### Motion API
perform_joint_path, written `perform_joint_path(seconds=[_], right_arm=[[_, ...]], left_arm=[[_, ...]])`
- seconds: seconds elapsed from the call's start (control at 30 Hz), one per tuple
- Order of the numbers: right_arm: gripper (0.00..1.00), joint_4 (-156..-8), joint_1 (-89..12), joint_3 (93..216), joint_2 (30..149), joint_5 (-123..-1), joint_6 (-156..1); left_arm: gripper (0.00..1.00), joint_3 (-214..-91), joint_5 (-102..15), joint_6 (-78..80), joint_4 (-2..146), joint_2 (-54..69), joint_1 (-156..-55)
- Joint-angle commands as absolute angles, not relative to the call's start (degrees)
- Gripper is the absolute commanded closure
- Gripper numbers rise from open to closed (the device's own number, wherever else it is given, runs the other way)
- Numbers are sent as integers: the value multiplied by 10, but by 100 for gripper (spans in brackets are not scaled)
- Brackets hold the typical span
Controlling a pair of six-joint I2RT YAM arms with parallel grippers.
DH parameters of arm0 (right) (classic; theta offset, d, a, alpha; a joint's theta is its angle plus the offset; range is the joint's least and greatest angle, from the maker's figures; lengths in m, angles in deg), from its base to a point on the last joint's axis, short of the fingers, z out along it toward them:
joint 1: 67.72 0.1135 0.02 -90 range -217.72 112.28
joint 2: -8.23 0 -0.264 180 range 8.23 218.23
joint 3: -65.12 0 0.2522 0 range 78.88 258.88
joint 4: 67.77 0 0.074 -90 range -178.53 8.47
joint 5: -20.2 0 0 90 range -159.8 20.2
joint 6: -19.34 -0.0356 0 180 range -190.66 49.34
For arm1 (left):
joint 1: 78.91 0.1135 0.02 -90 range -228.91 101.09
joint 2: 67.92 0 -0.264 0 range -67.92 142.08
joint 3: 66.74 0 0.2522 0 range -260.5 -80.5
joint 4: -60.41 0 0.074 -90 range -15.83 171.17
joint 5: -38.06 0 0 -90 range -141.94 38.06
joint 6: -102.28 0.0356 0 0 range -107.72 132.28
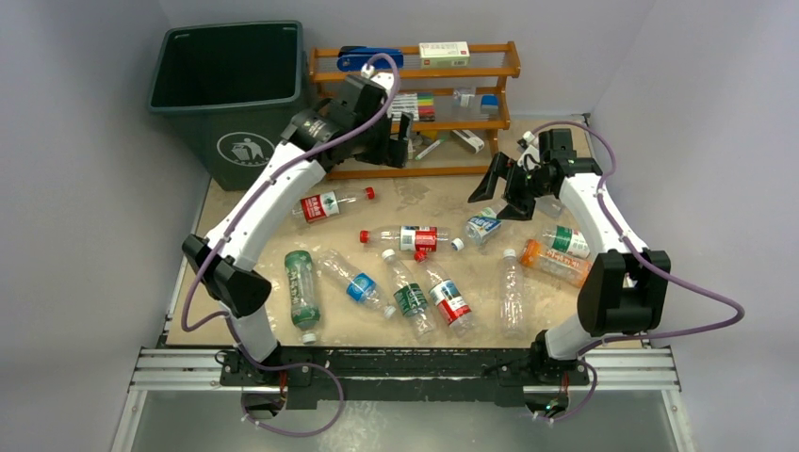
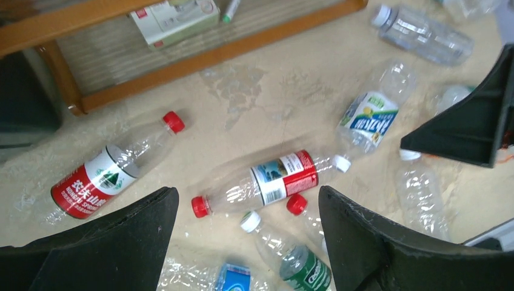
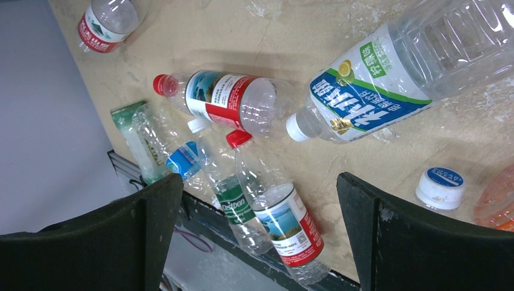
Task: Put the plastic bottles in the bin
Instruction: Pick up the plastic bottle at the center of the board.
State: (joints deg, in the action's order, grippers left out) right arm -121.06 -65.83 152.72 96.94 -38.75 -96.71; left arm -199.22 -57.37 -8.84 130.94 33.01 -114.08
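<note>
Several plastic bottles lie flat on the tan tabletop. Among them are a red-labelled one (image 1: 325, 204) at the left, a red-capped one (image 1: 412, 238) (image 2: 267, 180) in the middle, a blue-and-white labelled one (image 1: 482, 226) (image 3: 376, 91), a green one (image 1: 301, 287) and an orange one (image 1: 556, 264). The dark green bin (image 1: 226, 85) stands at the back left. My left gripper (image 1: 400, 141) (image 2: 248, 200) hangs open and empty in front of the rack, high above the middle bottles. My right gripper (image 1: 502, 191) (image 3: 259, 182) is open and empty above the blue-and-white bottle.
An orange-brown wooden rack (image 1: 415, 72) with markers and small boxes stands at the back, right of the bin. Grey walls close in both sides. A metal rail (image 1: 405, 367) carrying the arm bases runs along the near edge.
</note>
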Motion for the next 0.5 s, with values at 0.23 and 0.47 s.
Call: perform_joint_path(seconds=[0.23, 0.47], right_arm=[[0, -1219, -655, 1521, 928, -367, -969], [0, -1226, -655, 1520, 917, -363, -971]], left_arm=[[14, -1973, -592, -42, 1320, 368, -1165], [14, -1935, -602, 11, 1287, 402, -1205]])
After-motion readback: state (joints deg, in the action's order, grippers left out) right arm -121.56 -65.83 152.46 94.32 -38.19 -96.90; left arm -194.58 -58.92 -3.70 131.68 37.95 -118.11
